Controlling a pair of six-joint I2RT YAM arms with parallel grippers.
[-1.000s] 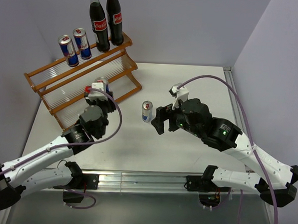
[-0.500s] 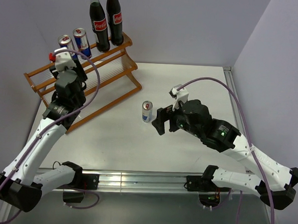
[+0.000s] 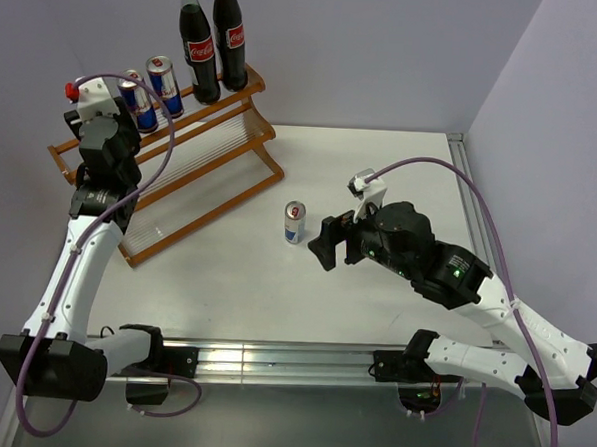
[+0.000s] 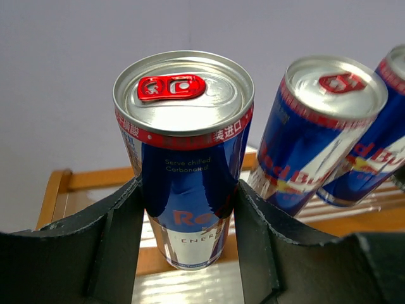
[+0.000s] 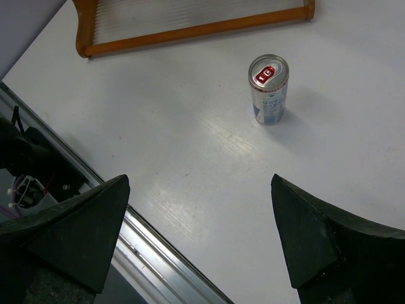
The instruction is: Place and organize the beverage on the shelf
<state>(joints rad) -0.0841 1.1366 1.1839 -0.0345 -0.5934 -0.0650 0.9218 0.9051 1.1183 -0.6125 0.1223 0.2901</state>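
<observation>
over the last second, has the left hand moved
Yes. The left hand, holding a can, went from the shelf's lowest tier up and left to its top tier.

The shelf (image 3: 195, 183) is sitting on the table (image 3: 381, 178) in the upper left of the top view. Two bottles (image 3: 200, 50) are standing side by side at the right end of its top tier, with two cans (image 3: 166, 84) just left of them. A third can (image 4: 183, 158) is sitting between the left gripper's (image 4: 188, 196) fingers, left of that pair. A fourth can (image 3: 295, 222) is standing alone at centre frame, right of the shelf.
</observation>
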